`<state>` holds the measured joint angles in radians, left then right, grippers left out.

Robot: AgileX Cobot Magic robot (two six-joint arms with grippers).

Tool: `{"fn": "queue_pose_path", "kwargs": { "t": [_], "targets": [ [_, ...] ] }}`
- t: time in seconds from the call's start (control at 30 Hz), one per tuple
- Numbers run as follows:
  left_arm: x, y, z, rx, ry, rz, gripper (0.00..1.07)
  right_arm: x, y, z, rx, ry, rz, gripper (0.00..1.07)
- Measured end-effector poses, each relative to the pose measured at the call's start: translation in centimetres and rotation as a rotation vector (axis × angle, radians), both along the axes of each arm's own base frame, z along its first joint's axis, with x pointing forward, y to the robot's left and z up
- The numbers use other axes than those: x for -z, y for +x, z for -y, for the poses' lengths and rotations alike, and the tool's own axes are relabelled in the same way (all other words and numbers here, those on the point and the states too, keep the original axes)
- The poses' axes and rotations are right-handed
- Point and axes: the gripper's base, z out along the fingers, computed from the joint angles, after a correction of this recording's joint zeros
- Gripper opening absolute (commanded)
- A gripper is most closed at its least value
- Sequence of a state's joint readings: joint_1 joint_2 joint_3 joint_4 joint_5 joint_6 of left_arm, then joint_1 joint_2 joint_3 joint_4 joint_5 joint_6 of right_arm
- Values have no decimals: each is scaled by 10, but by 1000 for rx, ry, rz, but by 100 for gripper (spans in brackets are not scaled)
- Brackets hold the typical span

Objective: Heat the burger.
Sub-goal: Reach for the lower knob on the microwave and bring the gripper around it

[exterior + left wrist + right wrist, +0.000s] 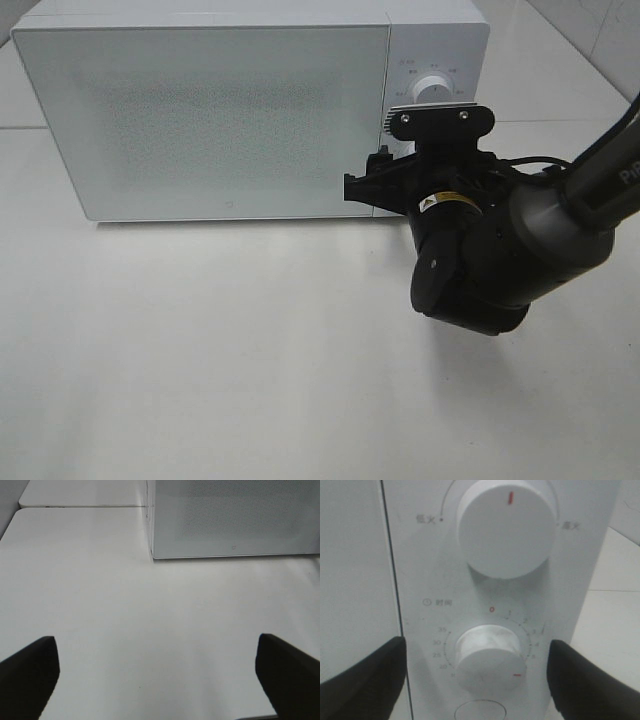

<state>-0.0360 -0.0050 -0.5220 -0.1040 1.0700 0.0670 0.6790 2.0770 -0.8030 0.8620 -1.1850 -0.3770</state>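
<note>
While the burger shows in no view, its place can't be told: the microwave stands w/ its door shut, & the frosted, speckled front lets nothing show through. It's a white box at the back of the white table, w/ the door taking most of the front & a control strip on the high view's right. On that strip the top knob is white & round, its red mark pointing straight up. Below it sits the timer knob, ringed by a scale w/ a red 0 at top, 1–5 down one side & 35–20 down the other. Its red mark points down & away from the door, approx past the 5, though blur leaves the exact reading unsure. The rim of a round button peeks just under it. R gripper faces the strip head-on, close up, jaws spread wide. Its black fingers flank the timer knob, one before the door edge, the other at the microwave's outer edge, neither touching the knob. In the high view the R arm comes in from the right & hides the lower strip. L gripper is well apart, high over bare table before the microwave's other front corner, jaws also spread wide, gripping nothing.
</note>
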Motion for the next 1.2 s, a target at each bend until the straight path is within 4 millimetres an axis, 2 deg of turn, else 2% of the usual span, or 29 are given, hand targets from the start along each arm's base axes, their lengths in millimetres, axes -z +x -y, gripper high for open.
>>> {"fn": "queue_pose_path", "kwargs": {
  "t": [0.17, 0.43, 0.87, 1.03, 1.1, 1.13, 1.17, 1.2],
  "targets": [
    [0, 0, 0, 0, 0, 0, 100, 2, 9, 0, -10, 2, -7, 76],
    [0, 0, 0, 0, 0, 0, 100, 13, 11, -1, -10, -8, -36, 75],
    [0, 0, 0, 0, 0, 0, 100, 3, 11, -2, -7, 0, -12, 75],
    [0, 0, 0, 0, 0, 0, 100, 0, 10, -4, 0, -11, 6, 70],
    [0, 0, 0, 0, 0, 0, 100, 0, 10, -5, -2, -10, 10, 59],
    [0, 0, 0, 0, 0, 0, 100, 0, 10, -5, -2, -10, 10, 59],
    [0, 0, 0, 0, 0, 0, 100, -1, 10, -4, 9, -6, 11, 48],
    [0, 0, 0, 0, 0, 0, 100, -1, 10, -3, 18, -4, 11, 41]
  ]
}}
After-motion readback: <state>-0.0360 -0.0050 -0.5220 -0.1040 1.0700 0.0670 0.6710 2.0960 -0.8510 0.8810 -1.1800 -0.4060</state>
